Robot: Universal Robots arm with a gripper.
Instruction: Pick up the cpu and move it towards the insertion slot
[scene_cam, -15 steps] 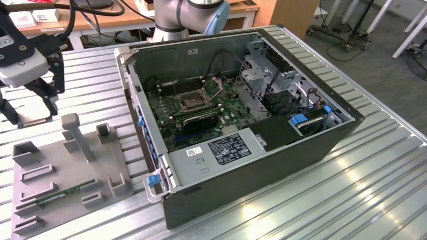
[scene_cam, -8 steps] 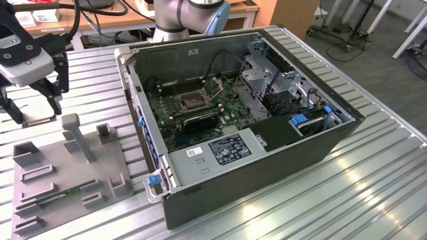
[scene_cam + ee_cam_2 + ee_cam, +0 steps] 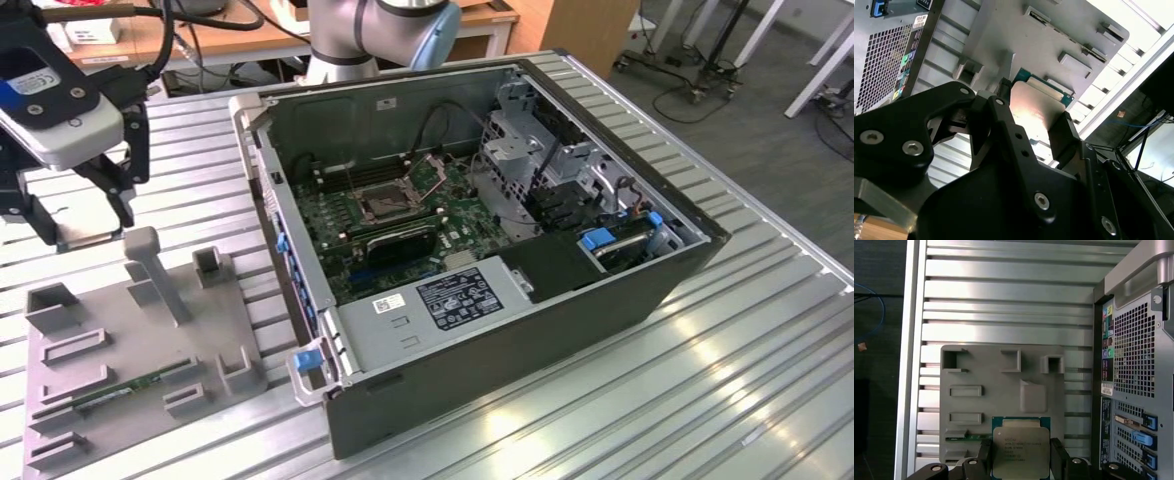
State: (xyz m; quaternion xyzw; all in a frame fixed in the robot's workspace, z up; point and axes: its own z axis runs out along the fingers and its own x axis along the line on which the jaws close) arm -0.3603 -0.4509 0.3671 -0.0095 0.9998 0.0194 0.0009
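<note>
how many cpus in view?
1: the cpu sits between the fingers of the gripper, above the grey fixture plate. The socket looks empty.

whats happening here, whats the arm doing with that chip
The robot arm's pincer is closed on the flat square chip with a silvery metal top, one finger on each side, above the grey plastic parts tray. In the exterior view, the pincer is off to the left of the open dark computer case, apart from the square metal-framed socket on the green board inside.
</note>
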